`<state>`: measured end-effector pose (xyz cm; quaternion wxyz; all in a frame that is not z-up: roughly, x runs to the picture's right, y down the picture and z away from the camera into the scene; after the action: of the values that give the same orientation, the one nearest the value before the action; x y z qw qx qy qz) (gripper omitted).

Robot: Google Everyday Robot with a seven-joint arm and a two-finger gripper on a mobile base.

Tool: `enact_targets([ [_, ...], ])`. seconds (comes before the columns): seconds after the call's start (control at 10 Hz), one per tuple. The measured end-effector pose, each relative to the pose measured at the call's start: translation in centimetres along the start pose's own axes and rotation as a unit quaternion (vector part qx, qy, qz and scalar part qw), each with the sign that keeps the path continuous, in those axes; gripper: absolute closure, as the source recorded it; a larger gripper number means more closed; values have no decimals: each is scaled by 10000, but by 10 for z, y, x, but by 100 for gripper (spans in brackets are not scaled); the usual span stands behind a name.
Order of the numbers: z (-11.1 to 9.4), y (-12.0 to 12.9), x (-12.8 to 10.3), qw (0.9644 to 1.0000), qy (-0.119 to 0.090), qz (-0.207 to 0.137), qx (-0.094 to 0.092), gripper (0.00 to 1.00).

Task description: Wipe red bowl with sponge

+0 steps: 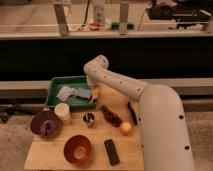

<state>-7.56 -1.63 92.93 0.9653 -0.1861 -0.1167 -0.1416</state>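
Hanging at the right rim of the green tray, at the far side of the wooden table: gripper, on the end of the white arm. Opening of the gripper and any hold on an object: cannot tell.

Just left of the gripper, inside the tray: pale blue-grey flat pieces, kind not readable.

Well clear of the gripper, nearer the camera and slightly left: red bowl, upright, orange-red with a lighter inside, near the front edge of the table, touched by nothing.

Left of the gripper and nearer the camera: white cup, just outside the tray's front rim; beside it, further left, purple bowl.

Directly in front of the gripper, toward the camera: small metal cup.

Right of that cup: dark reddish-brown object, lying diagonally; then orange fruit; then slim black object, close to the arm's base.

Right of the red bowl, apart from it: flat black rectangular device.
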Motion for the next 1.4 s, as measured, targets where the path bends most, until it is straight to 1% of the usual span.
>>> enact_targets([
  [0.2, 3, -2, -3, 10000, -68, 66, 32, 20],
  [0.4, -8, -13, -10, 9997, -99, 193, 81, 20],
  [0.5, -18, -23, -19, 9995, -117, 277, 79, 20],
  [0.7, -20, -33, -27, 9990, -155, 410, 73, 20],
  [0.9, -5, -40, -41, 9981, -189, 595, 15, 20],
  [1.0, 3, -38, -43, 9973, -168, 720, -20, 20],
  [1.1, 11, -35, -42, 9962, -112, 861, -38, 20],
  [1.2, 22, -29, -47, 9950, -68, 993, -72, 20],
  [1.3, 28, -26, -50, 9945, -46, 1046, -85, 20],
  [1.4, 38, -22, -50, 9939, -22, 1100, -85, 20],
])
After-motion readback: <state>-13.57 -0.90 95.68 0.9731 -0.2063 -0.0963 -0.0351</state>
